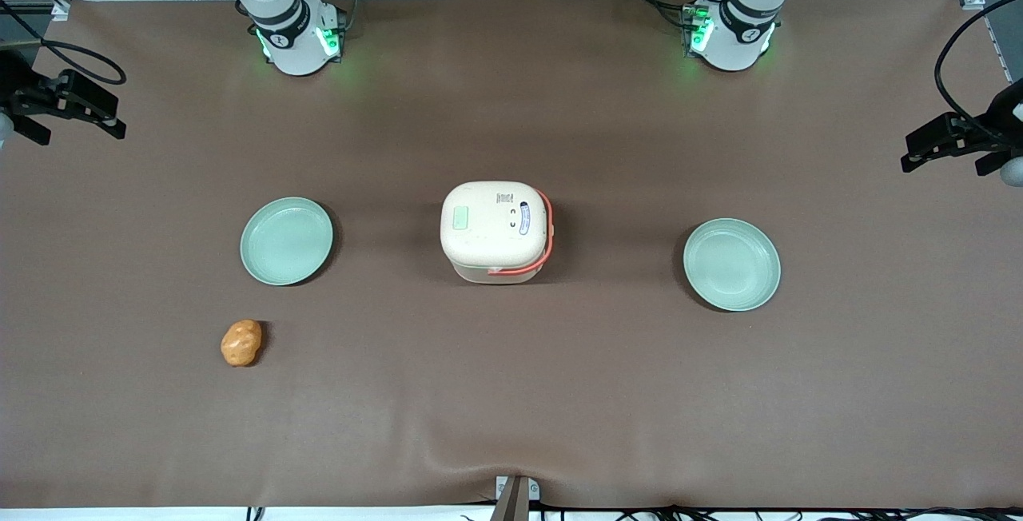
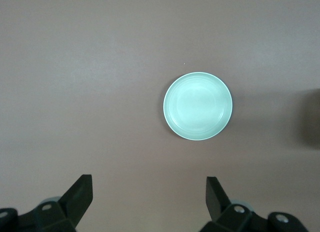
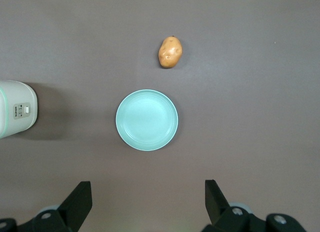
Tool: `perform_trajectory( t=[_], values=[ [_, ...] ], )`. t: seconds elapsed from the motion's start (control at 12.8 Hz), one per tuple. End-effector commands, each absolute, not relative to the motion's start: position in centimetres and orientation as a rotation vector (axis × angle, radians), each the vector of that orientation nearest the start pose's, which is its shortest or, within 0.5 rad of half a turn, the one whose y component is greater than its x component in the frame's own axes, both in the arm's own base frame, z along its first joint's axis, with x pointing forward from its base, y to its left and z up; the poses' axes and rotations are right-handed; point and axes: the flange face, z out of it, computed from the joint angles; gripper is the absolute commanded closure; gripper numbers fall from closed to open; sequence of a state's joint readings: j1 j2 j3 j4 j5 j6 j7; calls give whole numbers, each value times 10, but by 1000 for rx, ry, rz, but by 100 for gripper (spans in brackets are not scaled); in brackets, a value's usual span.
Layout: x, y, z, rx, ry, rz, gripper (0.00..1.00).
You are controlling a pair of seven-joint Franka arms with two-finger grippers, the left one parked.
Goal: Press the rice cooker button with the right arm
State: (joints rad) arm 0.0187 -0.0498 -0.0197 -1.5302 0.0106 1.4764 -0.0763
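Observation:
The rice cooker (image 1: 495, 229) stands mid-table, cream and boxy, with its lid shut and its salmon-orange handle folded down. A pale green rectangle (image 1: 461, 218) sits on the lid. The cooker also shows in the right wrist view (image 3: 15, 114), with a small control panel (image 3: 21, 111) on its side. The right arm (image 1: 296, 41) rises from its base out of the front view, but its gripper is seen there at the left edge. In the right wrist view my gripper (image 3: 147, 183) is open and empty, high above the table, with a pale green plate (image 3: 147, 120) below it. It is well apart from the cooker.
One pale green plate (image 1: 286, 240) lies beside the cooker toward the working arm's end, another (image 1: 731, 264) toward the parked arm's end. A potato (image 1: 241, 343) lies nearer the front camera than the first plate and also shows in the right wrist view (image 3: 170, 52). Black grippers hang at the table's ends.

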Motion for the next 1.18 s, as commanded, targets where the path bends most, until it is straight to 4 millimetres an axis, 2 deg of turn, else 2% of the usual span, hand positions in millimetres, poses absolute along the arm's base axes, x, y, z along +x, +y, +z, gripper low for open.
perform_trajectory(
  t=[0.0,0.31,0.47,0.63,0.86,1.1],
  values=[
    [525,-3,668,-3129,-88,-10,0],
    [528,7,663,-3117,-132,6,0],
    [531,34,658,-3110,-194,7,0],
    [540,68,646,-3101,-257,-5,0],
    [543,144,623,-3100,-146,31,0],
    [549,204,589,-3104,-147,51,0]
  ],
)
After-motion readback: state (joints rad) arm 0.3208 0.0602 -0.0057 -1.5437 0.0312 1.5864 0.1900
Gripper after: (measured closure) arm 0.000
